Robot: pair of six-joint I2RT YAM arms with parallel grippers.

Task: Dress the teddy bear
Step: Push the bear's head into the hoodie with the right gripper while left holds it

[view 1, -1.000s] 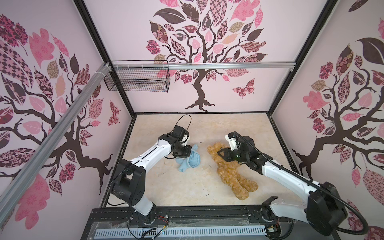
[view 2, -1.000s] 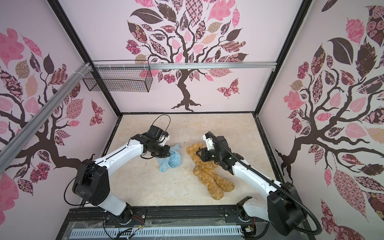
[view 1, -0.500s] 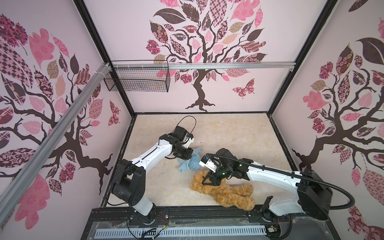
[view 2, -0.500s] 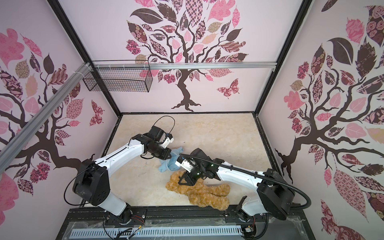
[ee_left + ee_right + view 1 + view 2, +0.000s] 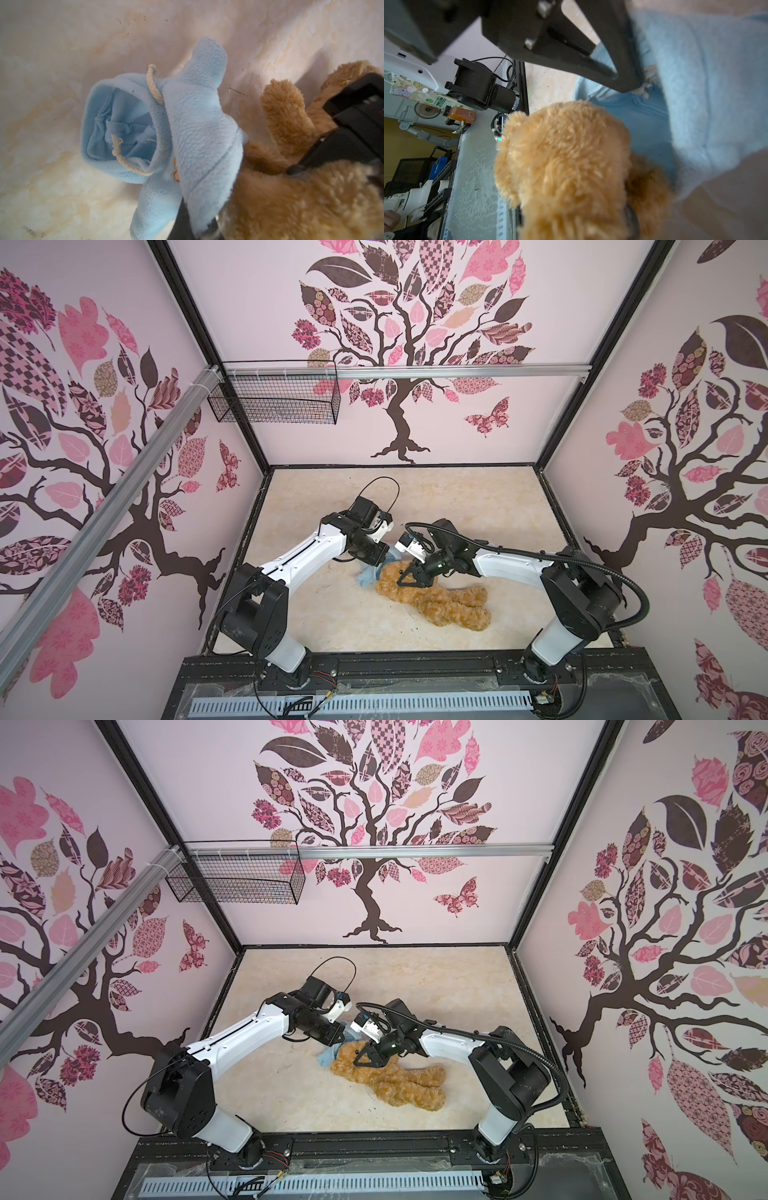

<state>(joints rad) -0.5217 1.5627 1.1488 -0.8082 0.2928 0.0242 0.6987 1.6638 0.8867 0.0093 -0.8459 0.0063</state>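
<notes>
left gripper (image 5: 380, 559) pinching blue hoodie (image 5: 197, 135), right gripper (image 5: 415, 581) narrow, clamping teddy bear (image 5: 440, 605) by its head, bear lying centre-near on table (image 5: 332, 614)

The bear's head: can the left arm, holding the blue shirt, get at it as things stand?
Probably yes. The left gripper, shut on the shirt, hangs beside the head of the bear, with nothing between them. The right gripper holds the bear from the opposite side and leaves that way free.

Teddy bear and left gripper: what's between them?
The light-blue fleece hoodie, pinched by the left gripper and touching the golden-brown plush teddy bear, in the left wrist view.
</notes>
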